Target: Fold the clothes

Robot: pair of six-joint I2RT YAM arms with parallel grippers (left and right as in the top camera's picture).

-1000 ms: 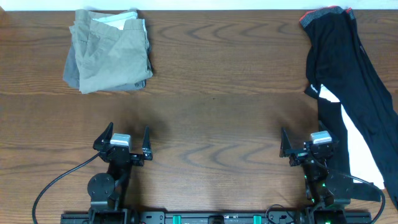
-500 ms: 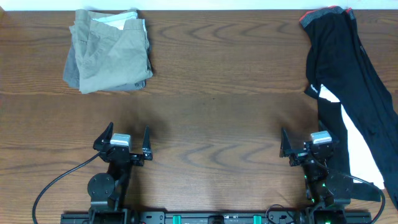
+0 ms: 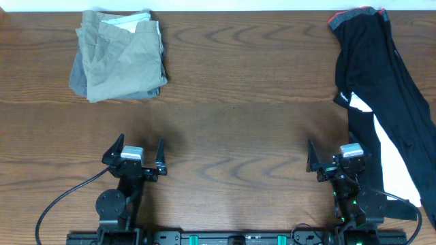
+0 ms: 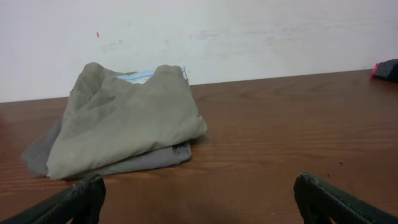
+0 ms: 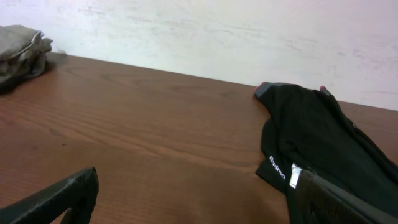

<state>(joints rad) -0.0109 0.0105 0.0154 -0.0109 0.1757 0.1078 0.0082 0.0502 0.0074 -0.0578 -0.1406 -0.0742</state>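
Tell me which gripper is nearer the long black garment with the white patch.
Right. The right gripper sits beside the long black garment, at its near end; the left gripper is far across the brown wooden table, nearer the folded khaki shorts.

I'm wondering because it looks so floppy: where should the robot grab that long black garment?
Likely the black garment by its left edge beside the white patch, with the right gripper coming in over the table on that side. It lies flat and long, and that edge is nearest the open jaws.
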